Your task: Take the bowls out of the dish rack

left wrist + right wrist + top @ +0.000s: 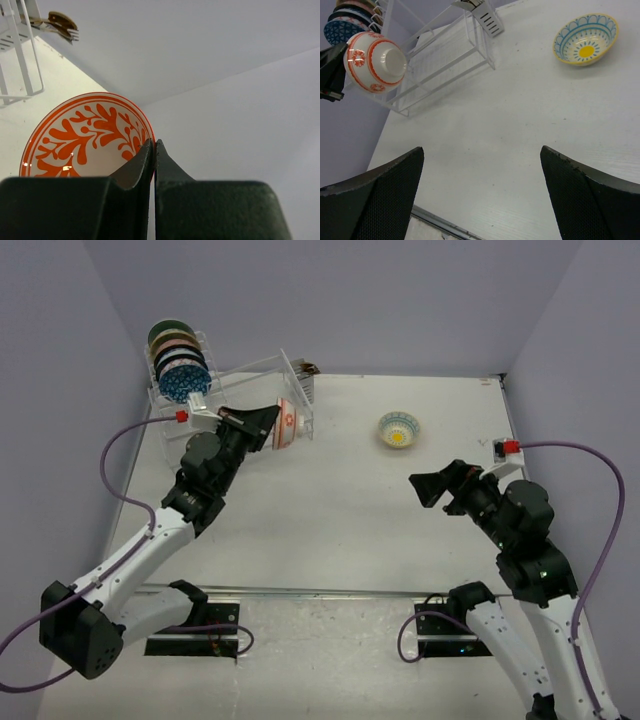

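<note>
1. An orange-red bowl (289, 426), with a leaf pattern inside, is gripped at its rim by the left pincer (272, 428). The jaws are pressed together on the thin edge.
2. The bowl is tipped on its side. In the top view its white foot is turned toward the right of the frame.
3. In the top view it is seen at centre left, overlapping the near right end of the clear dish rack (255, 370). Whether it touches the rack cannot be told.
4. A row of bowls (178, 362) is stood on edge in the rack's tall tier at the upper left. Dark blue, pale and green rims can be made out.
5. A yellow-flower bowl (400, 429) ringed with blue arches is set upright on the white counter (340, 530). It is right of the rack and well apart from it.
6. The right pincer (425, 492) is held at centre right, below the yellow-flower bowl. Its jaws are spread wide and nothing is held between them.
7. A small utensil (57, 22) with tines is seen at the rack's far end, in the upper left of the left wrist view.
</note>
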`<act>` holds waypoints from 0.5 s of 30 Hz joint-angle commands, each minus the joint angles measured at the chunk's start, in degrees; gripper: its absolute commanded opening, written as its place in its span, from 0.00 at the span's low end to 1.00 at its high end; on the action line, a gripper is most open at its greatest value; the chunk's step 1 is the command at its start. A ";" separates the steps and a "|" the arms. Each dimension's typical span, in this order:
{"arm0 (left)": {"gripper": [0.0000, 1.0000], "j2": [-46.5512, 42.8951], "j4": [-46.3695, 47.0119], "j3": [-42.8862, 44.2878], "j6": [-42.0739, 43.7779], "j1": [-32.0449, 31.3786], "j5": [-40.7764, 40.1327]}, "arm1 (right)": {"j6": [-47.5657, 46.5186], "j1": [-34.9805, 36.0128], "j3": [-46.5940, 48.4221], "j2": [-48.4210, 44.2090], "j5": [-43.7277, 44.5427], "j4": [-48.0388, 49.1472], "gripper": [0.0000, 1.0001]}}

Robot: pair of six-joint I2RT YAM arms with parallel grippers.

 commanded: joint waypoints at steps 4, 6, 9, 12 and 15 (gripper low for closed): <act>0.00 2.96 15.32 -2.96 3.52 -4.29 -3.43 | -0.23 0.14 2.50 -3.25 4.34 -4.57 0.99; 0.00 4.63 17.62 -3.58 4.49 -5.87 -4.30 | -0.15 0.14 2.15 -3.86 3.90 -4.49 0.99; 0.00 6.83 19.04 -4.37 6.16 -7.10 -5.19 | -0.15 0.23 1.71 -4.39 3.64 -4.75 0.99; 0.00 8.76 22.45 -6.65 8.44 -8.16 -6.41 | -0.15 0.14 0.92 -5.10 3.99 -4.93 0.99; 0.00 10.52 26.40 -11.31 12.65 -10.18 -7.56 | 0.12 0.14 -0.31 -5.27 4.34 -4.93 0.99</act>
